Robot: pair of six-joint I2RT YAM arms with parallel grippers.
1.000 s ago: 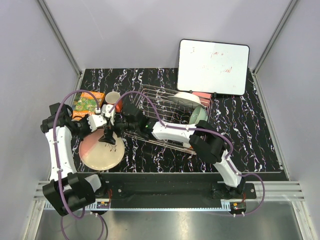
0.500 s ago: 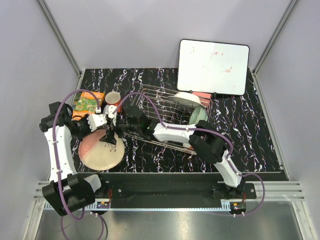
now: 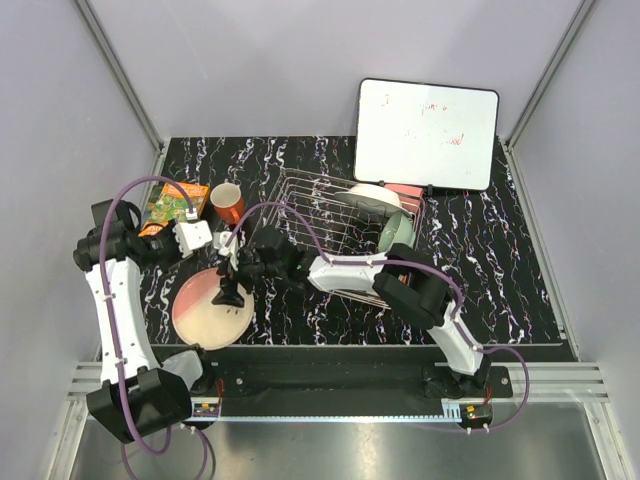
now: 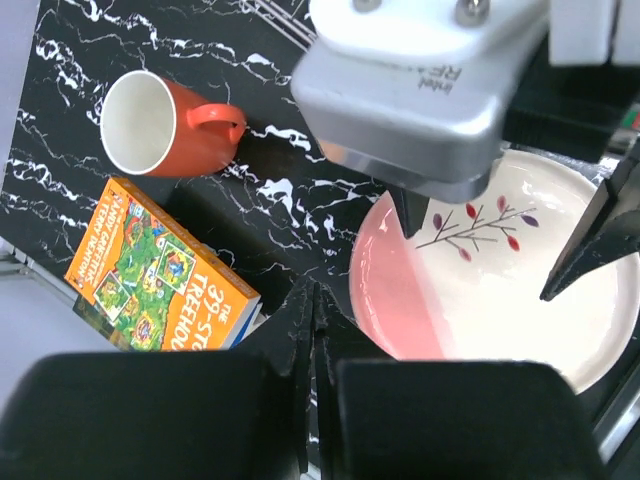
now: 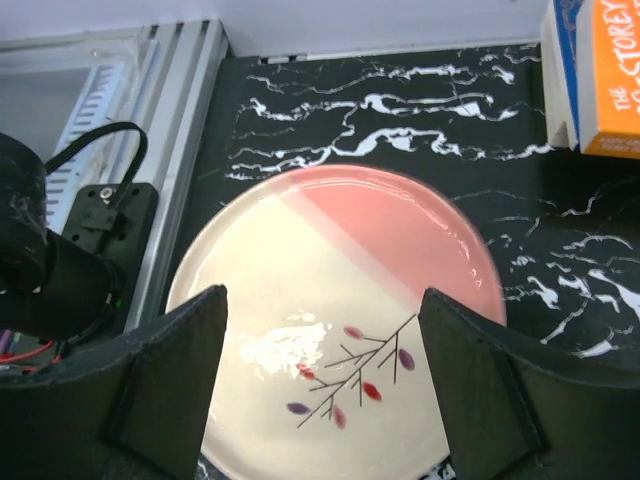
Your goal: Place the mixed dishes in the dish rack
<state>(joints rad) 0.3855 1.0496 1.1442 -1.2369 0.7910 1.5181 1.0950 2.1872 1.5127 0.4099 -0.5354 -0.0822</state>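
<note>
The black bench (image 3: pixel 500 280) with white streaks holds everything. A whiteboard (image 3: pixel 427 133) leans up at the far right side. In front of it sits the dish rack (image 3: pixel 310 205), made of silver wire. A white plate (image 3: pixel 372 197) and a pale green bowl (image 3: pixel 398 230) stand on edge in its right end.

The pink-and-cream plate (image 5: pixel 330 300) is not in the rack. It lies flat on the bench at the front left, near the rack's left end. It is part pink and part cream, with a little twig drawn on the cream part.

The book (image 4: pixel 160 270), green and orange, lies at the far left. The orange-red mug (image 4: pixel 165 123), white inside, sits between the book and the rack, behind the plate.

The right tool (image 5: pixel 325 400) hangs right over the plate. Its two fingers (image 5: pixel 170 390) are spread wide apart with the twig between them. I cannot tell if they touch the plate. The left tool (image 4: pixel 310 310) is behind the plate's far edge, over the bench. Its tips are pressed together and it holds nothing.
</note>
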